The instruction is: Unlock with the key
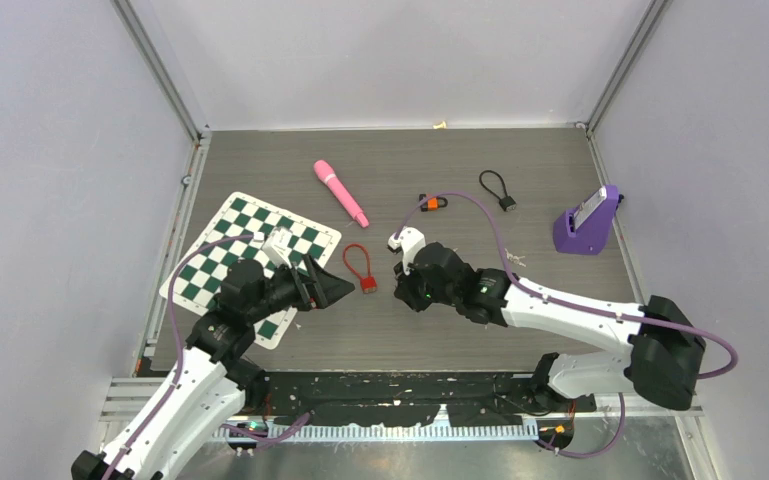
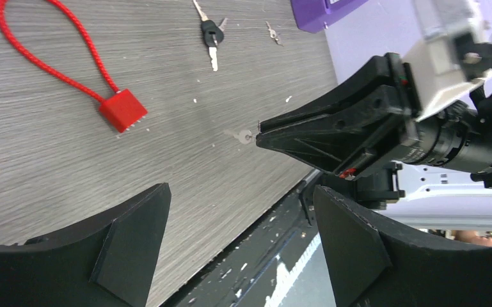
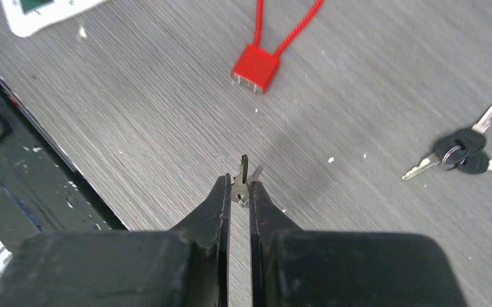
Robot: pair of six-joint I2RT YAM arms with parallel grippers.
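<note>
light: bright, even | shadows: soft, faint | focus: overhead sharp, wrist views soft at edges

Grey woodgrain table (image 1: pixel 260 160), pale walls (image 1: pixel 390 60) (metal corner posts (image 1: pixel 158 65)).

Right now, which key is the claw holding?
The plain silver key, pinched between the right claw's tips. The other keys, a black-headed bunch, lie loose on the table, untouched.

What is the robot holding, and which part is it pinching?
The right gripper pinches a small silver key by its head, blade sticking out. The left gripper is open, holding nothing.
</note>
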